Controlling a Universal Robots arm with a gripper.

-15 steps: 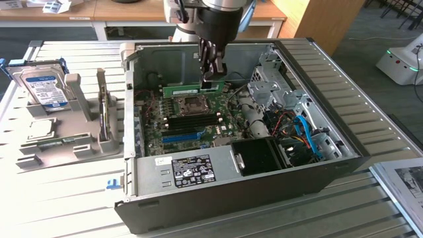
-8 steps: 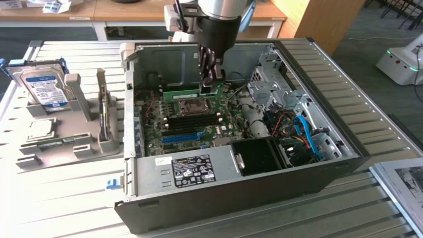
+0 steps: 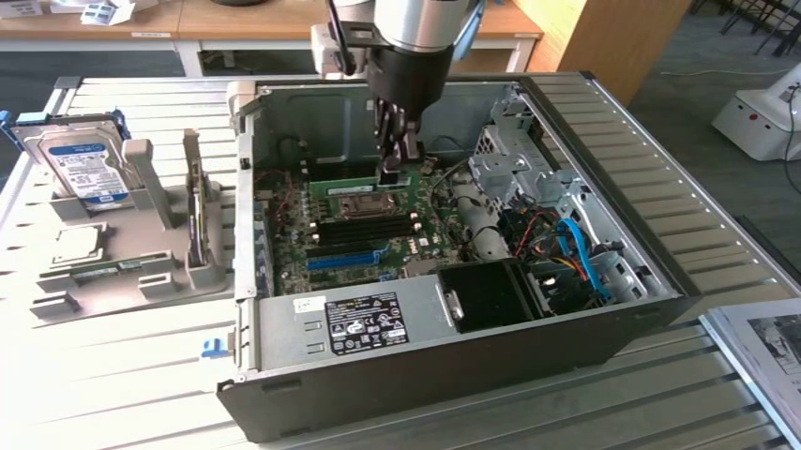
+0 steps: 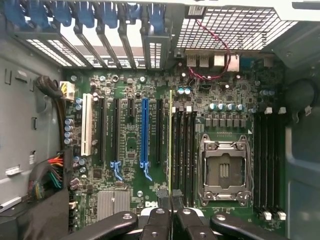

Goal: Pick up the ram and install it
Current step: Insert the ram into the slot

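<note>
In the exterior view, a rack holding a hard drive stands on the table at nine o'clock of the computer case. Inside, the gripper clasps the ram above the motherboard, with the power supply at six o'clock.

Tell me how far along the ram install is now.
Pickup looks done: the slim green circuit-board ram stick is clamped edge-on between the fingers of the gripper inside the open computer case. In hand: it is lined up along the black memory slots beside the metal processor socket. Left: seating; I cannot tell if it has entered a slot.
</note>
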